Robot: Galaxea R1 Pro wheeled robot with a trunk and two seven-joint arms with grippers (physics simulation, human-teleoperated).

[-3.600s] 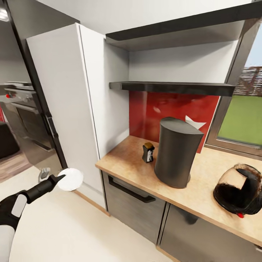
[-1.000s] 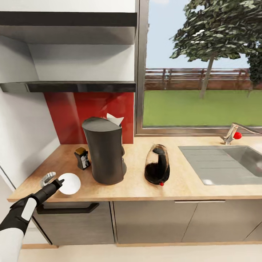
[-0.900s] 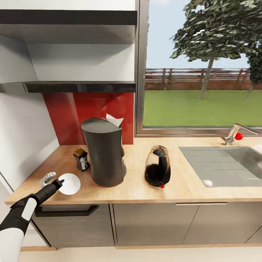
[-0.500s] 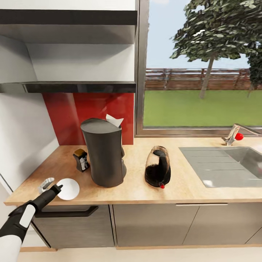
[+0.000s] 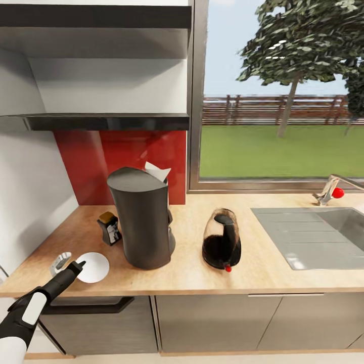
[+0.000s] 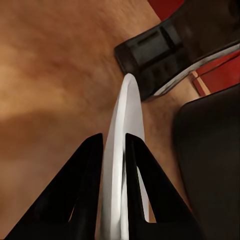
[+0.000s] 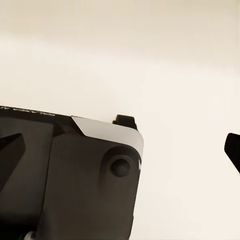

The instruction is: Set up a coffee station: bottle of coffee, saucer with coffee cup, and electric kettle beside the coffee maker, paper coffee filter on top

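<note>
My left gripper [image 6: 114, 145] pinches the saucer [image 5: 93, 267] by its rim, near the coffee maker [image 5: 139, 218].

Bright even daylight from the window [image 5: 283, 101], soft shadows under the kitchen shelf [image 5: 101, 121], left wrist close-up blurred

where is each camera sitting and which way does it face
Head view: on the robot's head, facing forward and down at the kitchen countertop, coffee maker and electric kettle; the left arm shows.
Left wrist view: near the left gripper, looking along its fingers clamped on the saucer.
Right wrist view: on the right arm, facing a pale surface and part of the robot's dark body.
Shared: head and left wrist views both show the saucer, bottle of coffee and coffee maker.
</note>
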